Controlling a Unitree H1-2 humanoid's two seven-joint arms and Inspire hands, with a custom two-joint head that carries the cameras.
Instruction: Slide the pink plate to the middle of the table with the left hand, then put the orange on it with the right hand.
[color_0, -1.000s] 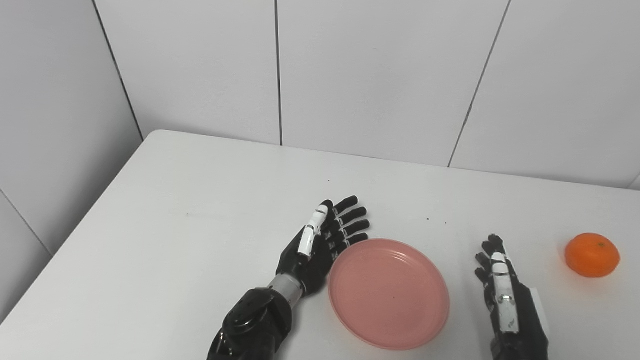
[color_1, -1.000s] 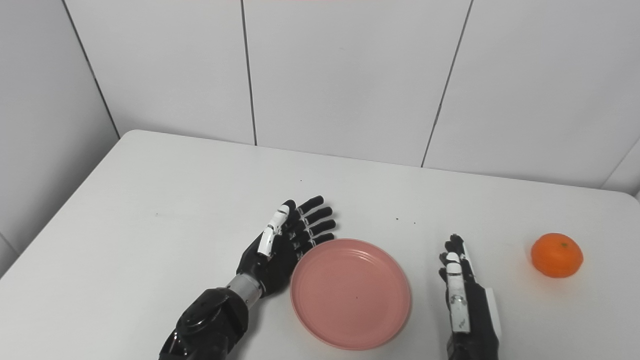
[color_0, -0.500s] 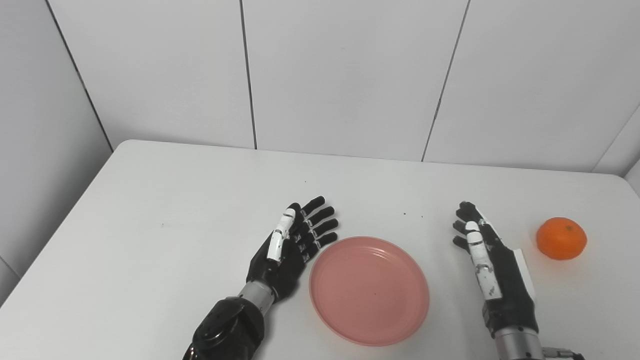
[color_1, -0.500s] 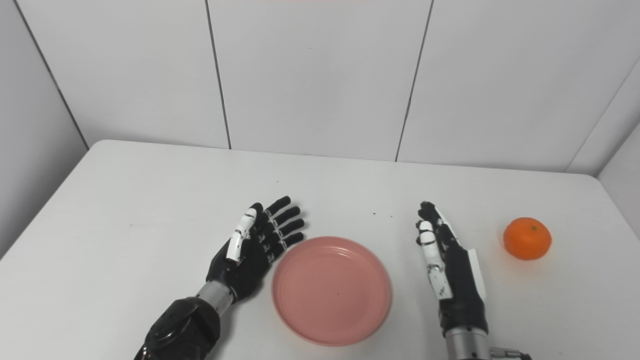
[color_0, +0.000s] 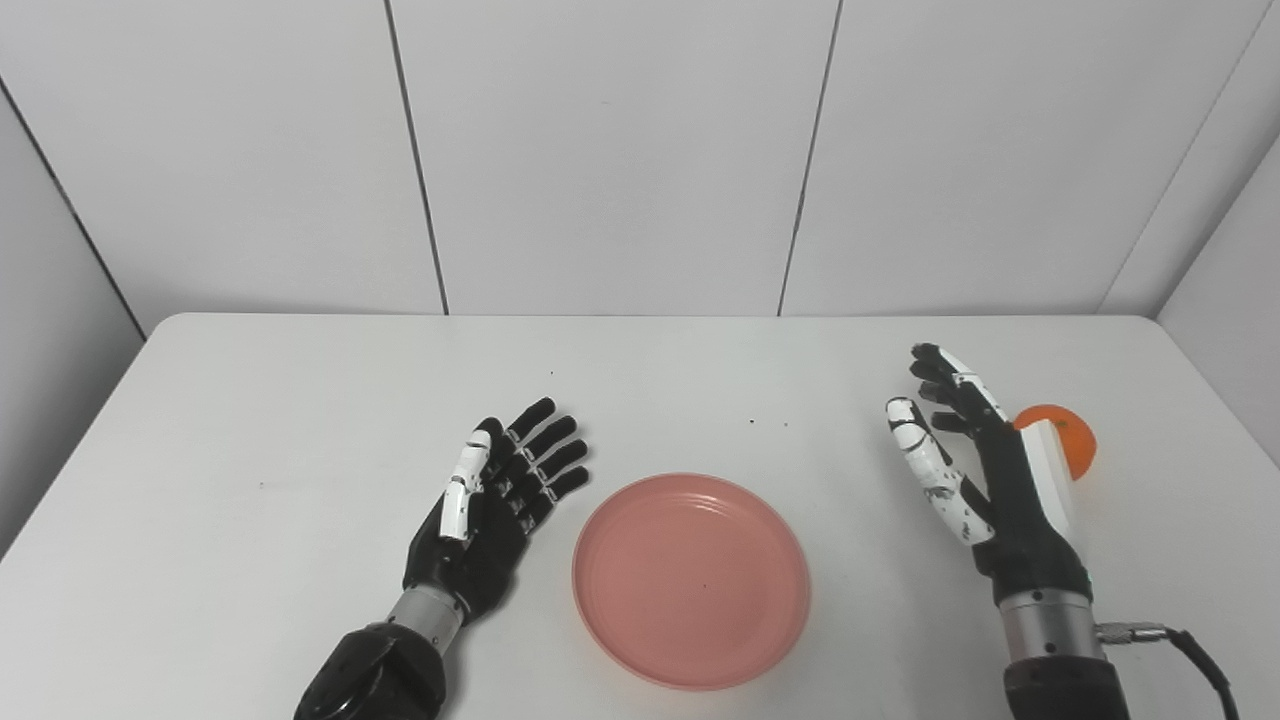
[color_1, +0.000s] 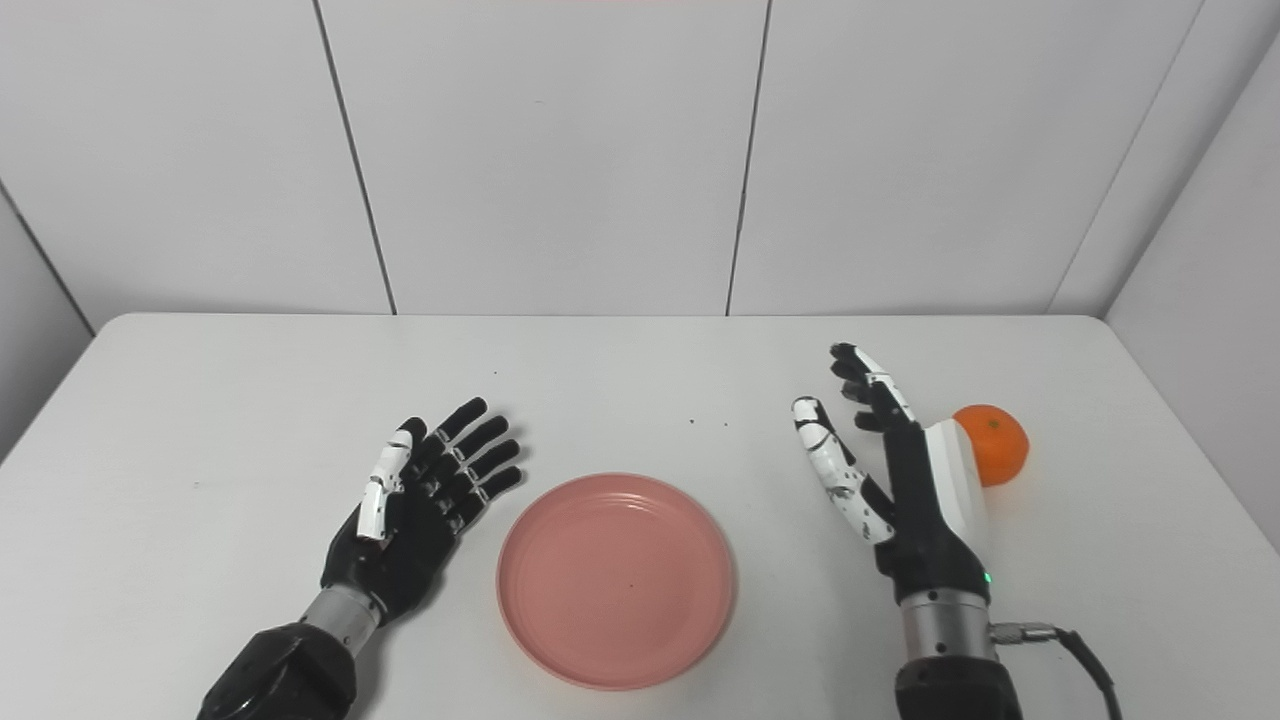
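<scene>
While nothing is held by either hand, the right hand (color_1: 905, 490) stands on edge to the right of the pink plate (color_1: 615, 580), palm turned toward the plate, thumb spread away from the straightened fingers (color_1: 862, 380), which point toward the far wall. Its back carries a white panel, and that panel faces the orange (color_1: 995, 443). The orange sits on the table just beyond the back of the hand, on the side away from the plate; in the left eye view the hand covers part of it, so only about half of the orange shows, while the right eye view shows more of the fruit. Whether the hand touches the orange cannot be told. A metal wrist cuff and a black cable trail off below the hand.

Left of the plate, the left hand (color_0: 495, 510) lies low over the table with its palm up and tilted toward the plate, fingers stretched out and slightly fanned, pointing away and a little toward the plate. Its fingertips are near the plate's left far rim but apart from it.

Between the two hands, the round, shallow pink plate rests flat on the white table (color_0: 300, 400), close to the near edge and roughly centred from side to side. Behind the plate, beyond the table's far edge, rises a pale panelled wall (color_0: 600, 150) with thin dark seams.
</scene>
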